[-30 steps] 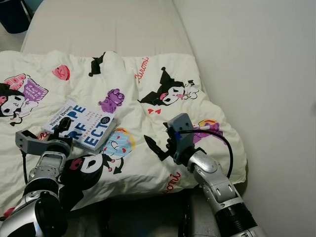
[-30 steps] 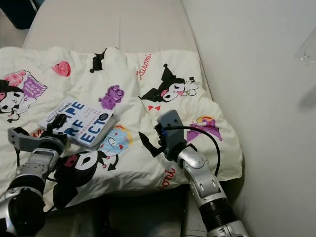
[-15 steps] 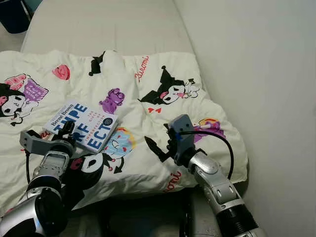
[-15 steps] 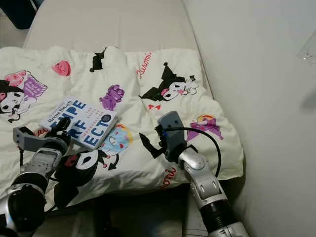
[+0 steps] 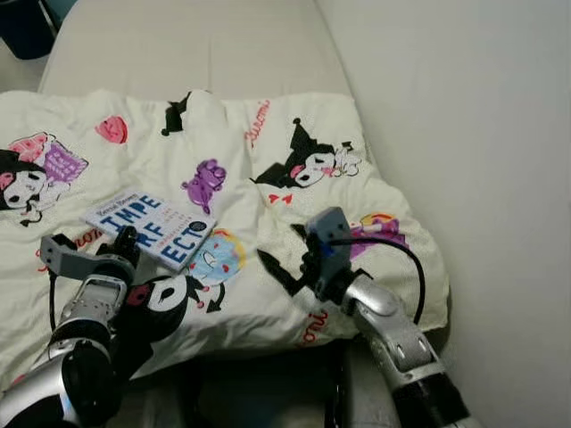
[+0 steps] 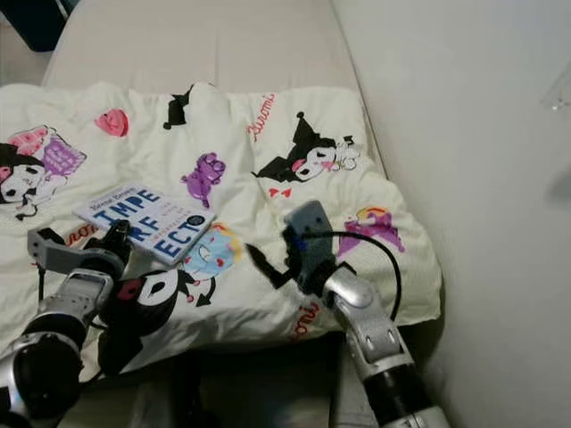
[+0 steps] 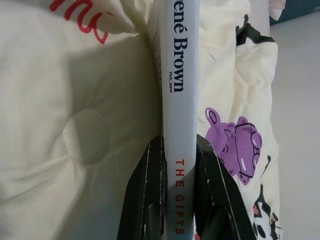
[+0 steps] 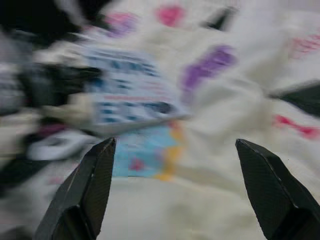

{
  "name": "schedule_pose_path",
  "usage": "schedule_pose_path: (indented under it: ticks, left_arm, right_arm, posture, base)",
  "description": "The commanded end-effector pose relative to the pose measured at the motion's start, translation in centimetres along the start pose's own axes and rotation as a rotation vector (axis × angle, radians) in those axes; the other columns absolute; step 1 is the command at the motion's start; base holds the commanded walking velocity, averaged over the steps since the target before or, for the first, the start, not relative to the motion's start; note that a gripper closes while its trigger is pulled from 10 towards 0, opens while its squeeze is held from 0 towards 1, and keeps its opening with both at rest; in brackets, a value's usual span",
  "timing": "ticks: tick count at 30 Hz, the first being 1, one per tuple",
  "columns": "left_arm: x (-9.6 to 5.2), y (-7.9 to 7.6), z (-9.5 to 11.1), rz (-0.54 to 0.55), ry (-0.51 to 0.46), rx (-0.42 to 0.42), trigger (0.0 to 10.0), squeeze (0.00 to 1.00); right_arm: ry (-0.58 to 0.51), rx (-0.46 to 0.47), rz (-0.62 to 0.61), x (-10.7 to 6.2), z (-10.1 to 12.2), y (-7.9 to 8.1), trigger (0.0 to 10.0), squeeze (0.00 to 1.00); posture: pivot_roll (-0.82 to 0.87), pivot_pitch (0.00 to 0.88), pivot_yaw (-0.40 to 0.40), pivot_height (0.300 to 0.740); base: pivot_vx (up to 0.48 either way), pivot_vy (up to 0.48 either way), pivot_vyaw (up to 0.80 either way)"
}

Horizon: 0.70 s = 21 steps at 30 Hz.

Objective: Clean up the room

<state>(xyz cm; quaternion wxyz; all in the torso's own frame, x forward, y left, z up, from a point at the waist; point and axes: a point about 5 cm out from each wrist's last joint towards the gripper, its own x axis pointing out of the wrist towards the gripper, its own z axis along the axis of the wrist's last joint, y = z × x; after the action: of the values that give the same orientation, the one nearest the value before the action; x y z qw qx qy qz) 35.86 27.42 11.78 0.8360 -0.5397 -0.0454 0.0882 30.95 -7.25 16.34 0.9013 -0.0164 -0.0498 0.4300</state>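
My bed (image 5: 205, 45) runs along the wall on my right, its far end bare and beige. A white quilt (image 5: 268, 152) printed with cartoon figures covers the near part and hangs over the near edge. On the quilt, to my left, lies a book (image 5: 152, 228), its near corner tipped up.

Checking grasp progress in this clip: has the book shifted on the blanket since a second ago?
Yes. The book has tipped flatter, its far edge dropping away from the purple print, with the left tool clamped on its spine.
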Motion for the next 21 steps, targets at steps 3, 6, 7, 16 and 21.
schedule_pose_path:
  ticks: [3, 6, 7, 16, 21]
  left_arm:
    - [-0.2, 0.4, 0.6, -0.009, 0.001, 0.011, 0.0, 0.0]
    - [-0.1, 0.2, 0.9, -0.023, -0.003, 0.017, 0.0, 0.0]
    - [-0.1, 0.1, 1.1, -0.031, -0.006, 0.019, 0.0, 0.0]
    - [0.6, -2.9, 2.5, -0.239, -0.006, 0.092, 0.0, 0.0]
    - [-0.4, -5.5, 2.1, -0.475, 0.034, 0.418, 0.0, 0.0]
  right_arm:
    - [0.006, 0.031, 0.285, -0.8, 0.0, 3.5, 10.0, 0.0]
    - [0.025, 0.045, 0.388, -1.2, -0.3, 4.7, 10.0, 0.0]
    - [0.028, 0.049, 0.391, -1.2, -0.4, 4.8, 10.0, 0.0]
    - [0.004, 0.014, 0.133, 0.2, -0.3, 2.0, 10.0, 0.0]
    - [-0.004, 0.065, -0.153, 0.2, -0.6, -1.2, 10.0, 0.0]
  posture:
    - [-0.11, 0.356, 0.02, 0.57]
    - [-0.11, 0.344, 0.022, 0.57]
    - [-0.1, 0.343, 0.021, 0.57]
    - [-0.07, 0.288, 0.032, 0.57]
    - [-0.04, 0.223, 0.011, 0.57]
  base:
    - [0.0, 0.0, 0.0]
    - [0.0, 0.0, 0.0]
    - [0.0, 0.0, 0.0]
    - [0.0, 0.0, 0.0]
    - [0.0, 0.0, 0.0]
